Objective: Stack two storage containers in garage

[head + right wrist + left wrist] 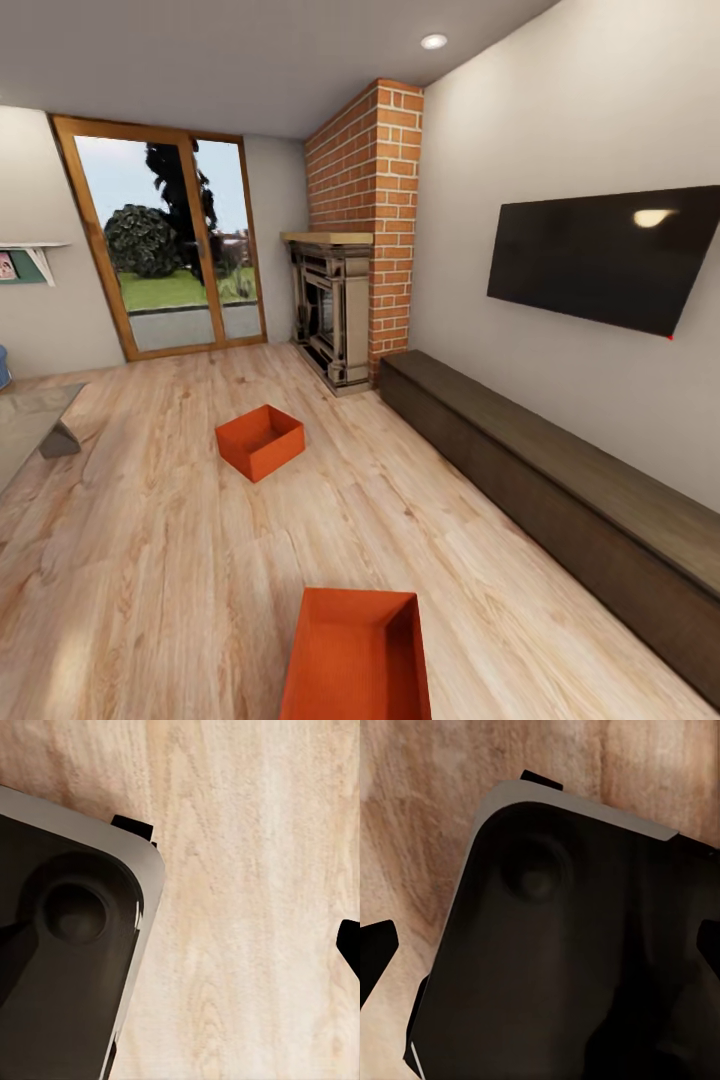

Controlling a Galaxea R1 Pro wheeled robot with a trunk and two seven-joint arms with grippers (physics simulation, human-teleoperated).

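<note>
Orange-red, both storage bins sit on the light wood floor (150, 560) of the living room in my head view. The nearer bin (358, 655) lies just ahead of me at the lower edge, partly cut off; the farther bin (260, 441) sits mid-room, well apart from it, short of the fireplace (335, 315). A long dark bench (560, 490) runs along the wall under the television (605, 255); glass doors (170, 250) stand at the far end.

Left wrist view: a dark rounded body of the robot over wood planks, with black finger tips (376, 952) at the frame edges. I cannot tell how the left gripper stands.

Right wrist view: much the same, one black tip (351, 945) over bare planks; state of the right gripper not determinable.

Risk, in my judgement: the near bin is so close that rolling forward could shove it, and reaching for a half-seen rim invites a missed grip.
</note>
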